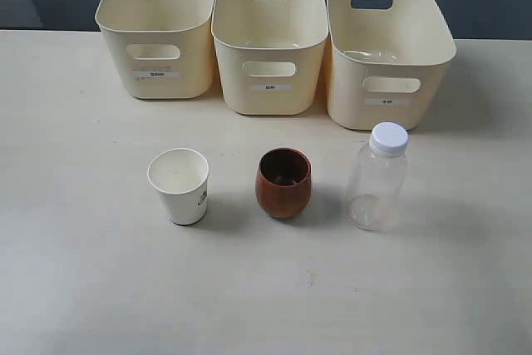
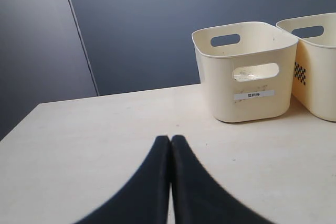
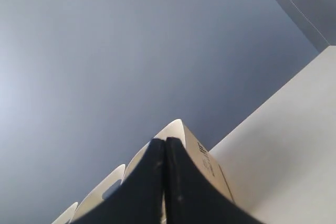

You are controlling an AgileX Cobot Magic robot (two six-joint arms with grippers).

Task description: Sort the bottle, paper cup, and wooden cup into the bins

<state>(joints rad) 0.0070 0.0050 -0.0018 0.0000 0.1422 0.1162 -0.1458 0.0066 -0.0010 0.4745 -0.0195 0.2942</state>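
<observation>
1. Table (image 1: 83,288): pale, matte. Three objects in a row on the near half, three bins in a row at the far edge.
2. Paper cup (image 1: 179,185): leftmost in the near row, upright, open mouth up, dark printed mark on its side. Nothing touching it.
3. Wooden cup (image 1: 283,183): middle of the row, upright, reddish-brown with a dark interior. Clear gaps to the paper cup on its left and the bottle on its right.
4. Bottle (image 1: 378,176): rightmost, upright, clear plastic with its white cap on. Stands just in front of the right bin, not touching it.
5. Left bin (image 1: 158,27), middle bin (image 1: 269,43), right bin (image 1: 386,54): cream, rounded corners, oval handle cutouts, small white label on each near face. They sit side by side, very close; can't tell if the walls touch. The visible parts of their interiors show no objects.
6. Left gripper (image 2: 170,140): dark fingers pressed together, closed on nothing. It sits over bare table at the left side, well short of the left bin, which shows ahead of it in the left wrist view.
7. Right gripper (image 3: 164,142): fingers together, closed, empty. Wrist camera points upward at the grey wall (image 3: 131,51), with bin rims partly visible behind the fingertips.
8. Neither arm shows in the exterior view.
</observation>
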